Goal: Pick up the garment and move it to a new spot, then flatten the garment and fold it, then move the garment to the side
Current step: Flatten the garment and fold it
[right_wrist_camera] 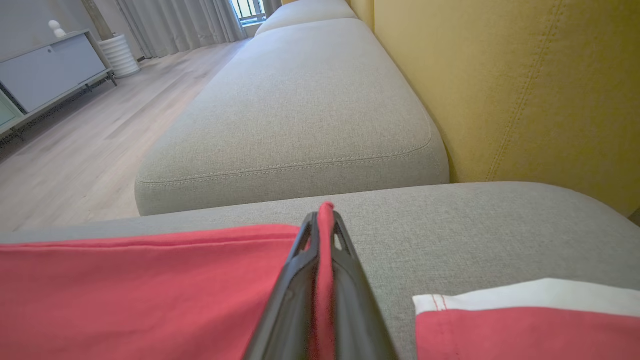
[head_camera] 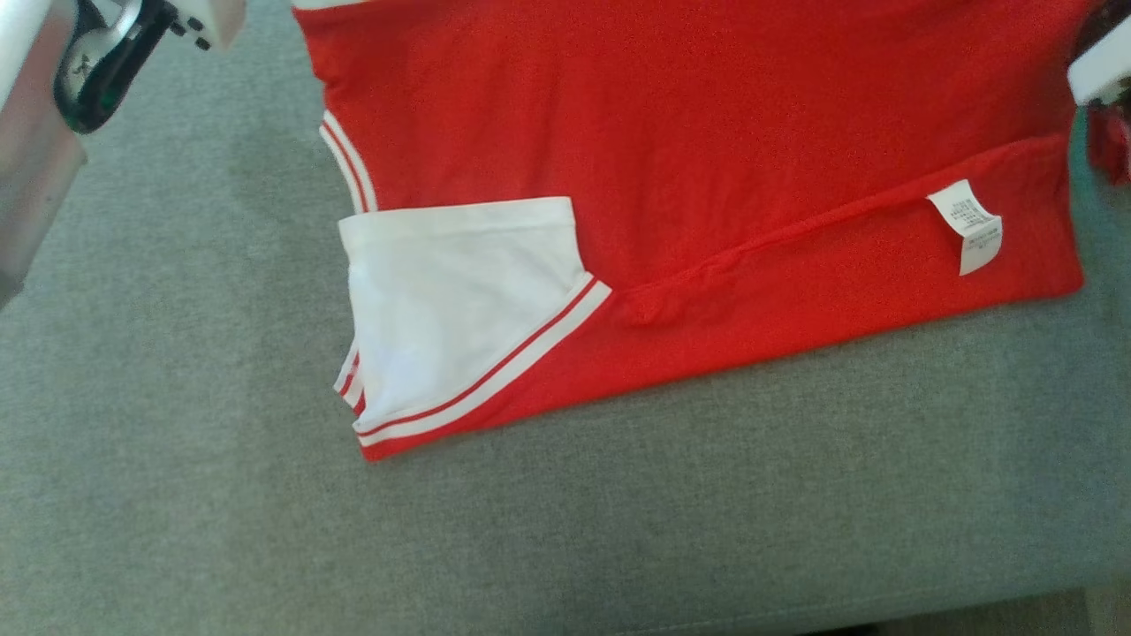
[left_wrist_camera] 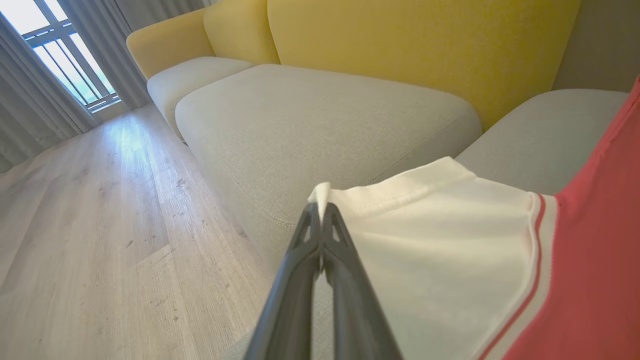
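The garment [head_camera: 689,132] is a red shirt with white, red-striped sleeves, spread on a grey sofa cushion [head_camera: 221,442]. Its near edge is folded over, showing a white label [head_camera: 967,225]. One white sleeve [head_camera: 459,291] lies folded onto the body. In the left wrist view my left gripper [left_wrist_camera: 321,210] is shut on the hem of a white sleeve [left_wrist_camera: 450,240], lifted off the cushion. My right gripper [right_wrist_camera: 325,217] is shut on a pinch of the red fabric [right_wrist_camera: 150,290]. The left wrist [head_camera: 115,44] and the right wrist [head_camera: 1100,71] sit at the head view's top corners.
A yellow backrest [right_wrist_camera: 525,90] runs behind the cushions. Another grey seat cushion [right_wrist_camera: 300,115] adjoins this one. Wooden floor [left_wrist_camera: 90,240] lies in front of the sofa, with a curtained window [left_wrist_camera: 65,55] and a low cabinet [right_wrist_camera: 50,70] further off.
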`<state>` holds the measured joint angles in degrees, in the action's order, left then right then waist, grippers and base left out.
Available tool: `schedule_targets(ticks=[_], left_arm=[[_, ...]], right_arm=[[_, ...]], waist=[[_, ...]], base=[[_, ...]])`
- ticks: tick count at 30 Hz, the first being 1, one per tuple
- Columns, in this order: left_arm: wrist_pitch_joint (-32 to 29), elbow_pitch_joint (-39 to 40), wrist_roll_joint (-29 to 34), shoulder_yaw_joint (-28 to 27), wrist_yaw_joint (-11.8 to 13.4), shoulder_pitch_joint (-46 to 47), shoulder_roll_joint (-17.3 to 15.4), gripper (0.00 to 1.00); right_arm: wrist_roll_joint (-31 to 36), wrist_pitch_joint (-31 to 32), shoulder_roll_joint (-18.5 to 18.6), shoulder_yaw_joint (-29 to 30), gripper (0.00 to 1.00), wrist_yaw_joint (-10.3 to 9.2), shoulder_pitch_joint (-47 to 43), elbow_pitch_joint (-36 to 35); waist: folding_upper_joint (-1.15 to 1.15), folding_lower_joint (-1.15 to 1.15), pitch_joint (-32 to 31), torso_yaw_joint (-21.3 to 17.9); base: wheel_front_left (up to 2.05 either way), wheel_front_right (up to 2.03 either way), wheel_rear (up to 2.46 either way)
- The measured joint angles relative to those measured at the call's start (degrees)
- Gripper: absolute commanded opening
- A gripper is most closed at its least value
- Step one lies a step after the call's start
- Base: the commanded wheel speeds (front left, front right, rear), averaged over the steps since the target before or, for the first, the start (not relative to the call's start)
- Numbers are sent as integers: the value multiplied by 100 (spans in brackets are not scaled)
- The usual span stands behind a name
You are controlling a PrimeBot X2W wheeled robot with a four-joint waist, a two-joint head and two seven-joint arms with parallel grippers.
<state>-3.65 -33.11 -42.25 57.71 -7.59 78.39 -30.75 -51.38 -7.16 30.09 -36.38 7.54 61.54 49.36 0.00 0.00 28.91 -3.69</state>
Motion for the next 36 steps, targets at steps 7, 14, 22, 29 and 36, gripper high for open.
schedule_targets(ticks=[7, 14, 22, 29, 36], left_arm=[[253, 564, -332, -7, 91, -604, -120, 0], [333, 1834, -587, 36, 677, -1829, -613, 0], [464, 3317, -849, 185, 1497, -3202, -1146, 0], [535, 3977, -1036, 227, 1970, -3843, -1332, 0], [733, 4125, -1224, 354, 2174, -4375, -1289, 0]], right_arm=[[-349, -71, 308, -38, 0, 0, -674, -264], [-538, -93, 555, -35, 0, 0, -1268, -530], [-621, -142, 693, 34, 0, 0, -2069, -793], [-608, -192, 776, 188, 0, 0, -2472, -1034], [-502, -191, 787, 390, 65, 0, -2848, -1206]], waist=[[0, 0, -269, 156], [0, -1, -525, 295], [0, -1, -736, 451], [0, -1, -761, 506], [0, 0, -740, 510]], base=[[0, 0, 0], [0, 0, 0], [0, 0, 0], [0, 0, 0], [0, 0, 0]])
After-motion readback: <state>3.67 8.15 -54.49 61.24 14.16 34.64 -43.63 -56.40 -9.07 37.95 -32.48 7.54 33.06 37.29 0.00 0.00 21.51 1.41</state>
